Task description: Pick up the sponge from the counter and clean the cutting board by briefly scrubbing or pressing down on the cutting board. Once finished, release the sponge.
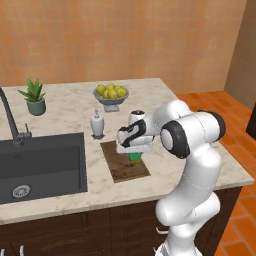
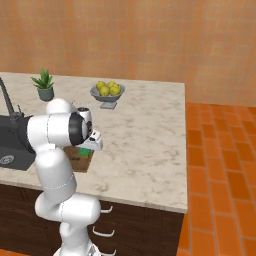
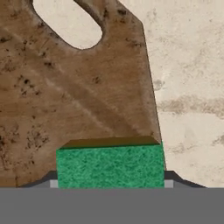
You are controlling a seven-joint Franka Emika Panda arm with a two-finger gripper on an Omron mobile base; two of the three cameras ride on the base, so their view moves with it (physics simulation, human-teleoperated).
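The dark brown cutting board (image 1: 124, 165) lies on the beige marbled counter (image 1: 65, 107), right of the sink. My gripper (image 1: 135, 156) hangs just above the board's right edge, shut on the green sponge (image 1: 135, 157). In the hand view the sponge (image 3: 110, 165) sits between the fingers, over the speckled cutting board (image 3: 65, 92), whose pale handle slot shows at the top. The counter (image 3: 188, 78) lies beyond the board's edge. In the right base view the arm hides most of the cutting board (image 2: 80, 161), and a bit of green sponge (image 2: 83, 150) peeks out.
A black sink (image 1: 40, 167) with a dark faucet (image 1: 11, 120) is set into the counter on the left. A white soap dispenser (image 1: 97, 124) stands just behind the board. A bowl of lemons (image 1: 111, 94) and a small potted plant (image 1: 34, 97) stand further back.
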